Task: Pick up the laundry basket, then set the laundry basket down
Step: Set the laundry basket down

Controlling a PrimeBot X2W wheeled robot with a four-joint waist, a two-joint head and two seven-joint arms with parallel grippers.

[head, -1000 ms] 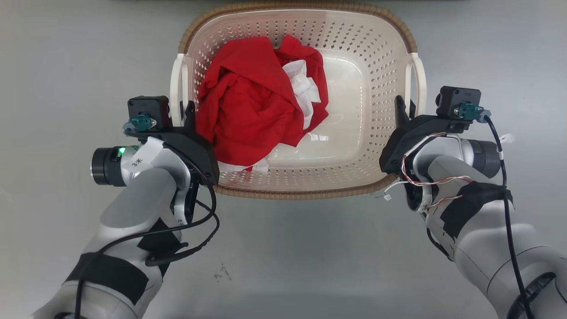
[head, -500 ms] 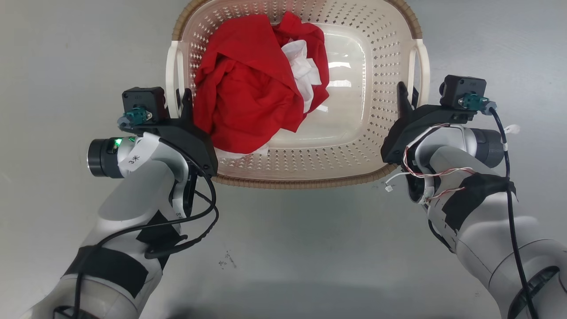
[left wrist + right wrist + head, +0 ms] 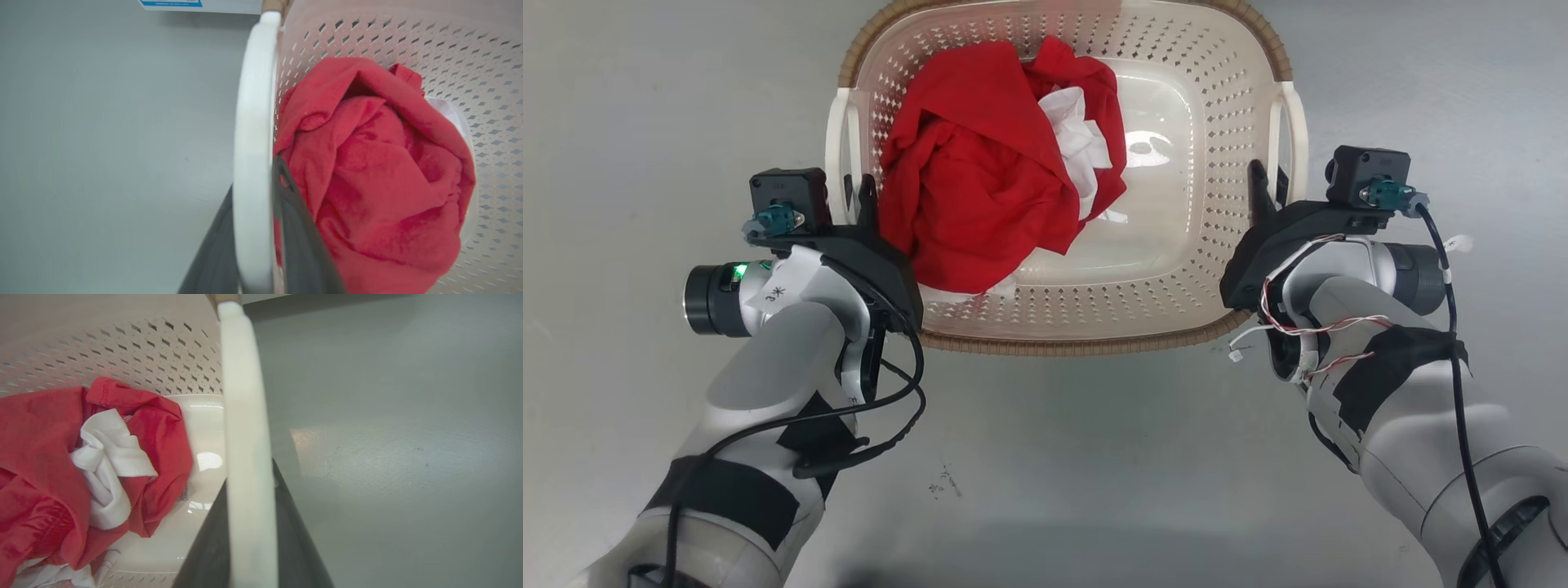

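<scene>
Black fingers point(image 3: 300, 228) of our left gripper point(image 3: 858, 194) are clamping the left handle point(image 3: 253, 122) of the laundry basket point(image 3: 1086, 346), one finger outside the white bar and one inside, against the perforated wall. Our right gripper point(image 3: 1268, 181) is pinching the right handle point(image 3: 247, 428) in the same way, with a finger on each side.

We are holding the basket straight ahead of us, between the two hands. Its long axis is running left to right, from one gripper to the other, so neither arm is nearer. Each is gripping toward the near end of its own handle. We are judging that the coming move depends on both arms travelling level and together. A red garment point(image 3: 980, 171) wrapped around some white cloth point(image 3: 1078, 151) is heaping on the left half, so that side is probably pulling harder.

The handles are hiding the contact faces of the fingers from us. The head view is cutting off the far rim. The basket's underside is staying out of sight, so we cannot tell whether it is resting on the grey floor point(image 3: 1045, 465) or hanging just above it.
</scene>
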